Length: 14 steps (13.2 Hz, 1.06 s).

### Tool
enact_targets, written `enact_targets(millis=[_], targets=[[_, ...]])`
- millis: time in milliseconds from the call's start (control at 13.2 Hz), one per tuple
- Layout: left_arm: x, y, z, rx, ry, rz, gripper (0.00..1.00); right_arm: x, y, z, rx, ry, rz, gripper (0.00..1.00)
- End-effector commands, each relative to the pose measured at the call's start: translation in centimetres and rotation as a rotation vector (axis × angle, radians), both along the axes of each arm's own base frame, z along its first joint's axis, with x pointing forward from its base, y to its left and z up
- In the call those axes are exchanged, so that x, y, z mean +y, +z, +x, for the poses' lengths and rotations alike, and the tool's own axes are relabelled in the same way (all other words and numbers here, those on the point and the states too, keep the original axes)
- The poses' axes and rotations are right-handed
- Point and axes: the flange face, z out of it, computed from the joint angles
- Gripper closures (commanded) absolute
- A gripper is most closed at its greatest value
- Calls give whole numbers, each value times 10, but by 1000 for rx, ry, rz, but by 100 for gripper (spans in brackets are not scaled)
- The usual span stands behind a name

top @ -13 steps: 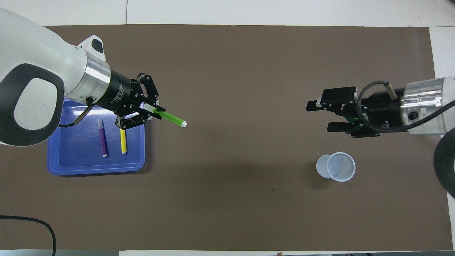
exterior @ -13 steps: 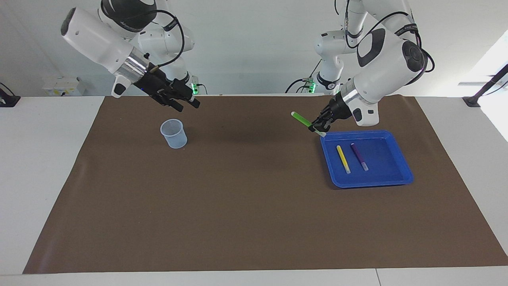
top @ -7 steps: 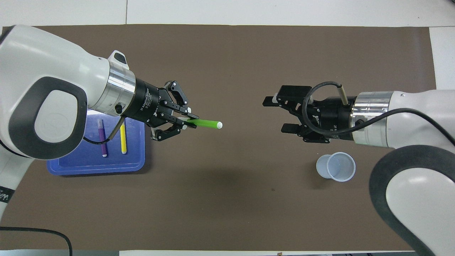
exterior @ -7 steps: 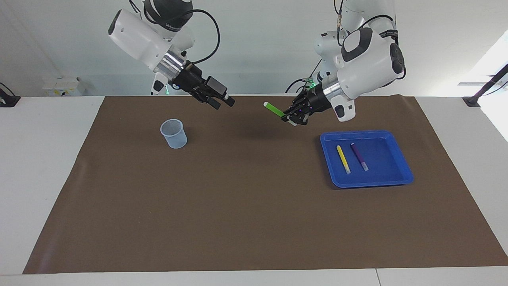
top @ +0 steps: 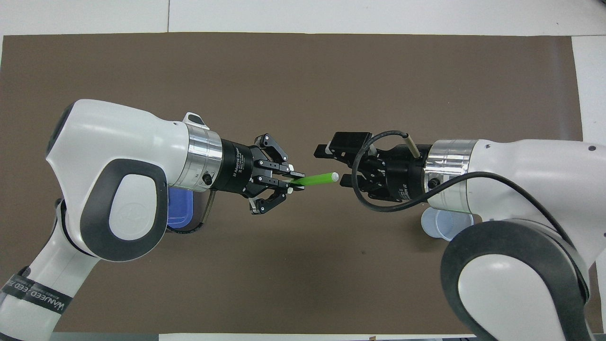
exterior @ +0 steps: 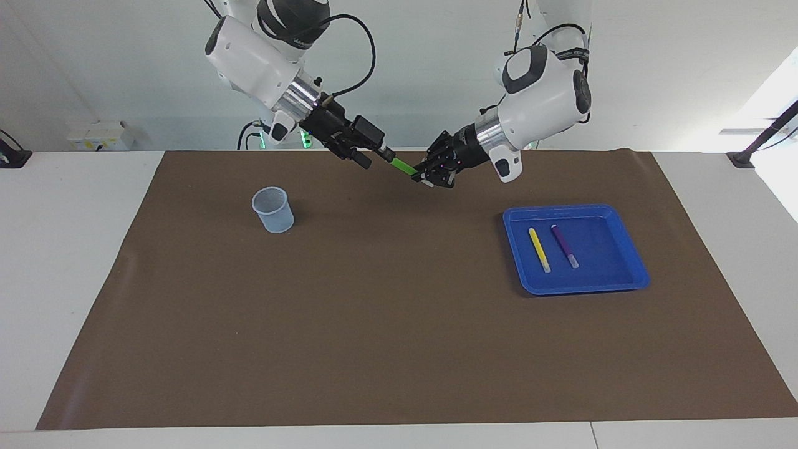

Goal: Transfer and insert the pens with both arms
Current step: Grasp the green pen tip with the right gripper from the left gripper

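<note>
Over the middle of the table, the left pincer point(exterior: 436, 173) is clamped on the pale end of the green pen point(exterior: 404, 166). The pen juts out toward the right pincer point(exterior: 368, 156), whose fingers are spread on either side of its free tip. The pen looks light, stiff and smooth, so it could pivot in a tip-only grip; a hold further along the barrel seems safer. Nearer to the robots stands the cup point(exterior: 272, 210). Farther out, toward the left arm's end, the yellow pen point(exterior: 539, 249) and purple pen point(exterior: 565, 247) lie side by side in the blue tray point(exterior: 576, 288).
</note>
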Motion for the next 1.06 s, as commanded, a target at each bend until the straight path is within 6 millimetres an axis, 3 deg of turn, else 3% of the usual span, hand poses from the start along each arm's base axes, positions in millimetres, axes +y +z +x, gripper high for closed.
enact_targets(millis=[0, 304, 456, 988], targets=[[8, -4, -9, 10, 63, -14, 100, -1, -3, -10, -1, 9, 2, 14], [9, -4, -8, 18, 99, -42, 100, 9, -4, -16, -2, 44, -20, 27], [9, -4, -8, 18, 100, -42, 100, 9, -6, -19, 3, 72, -43, 41], [9, -4, -8, 18, 100, -42, 100, 3, -6, -13, -14, 49, -51, 42]])
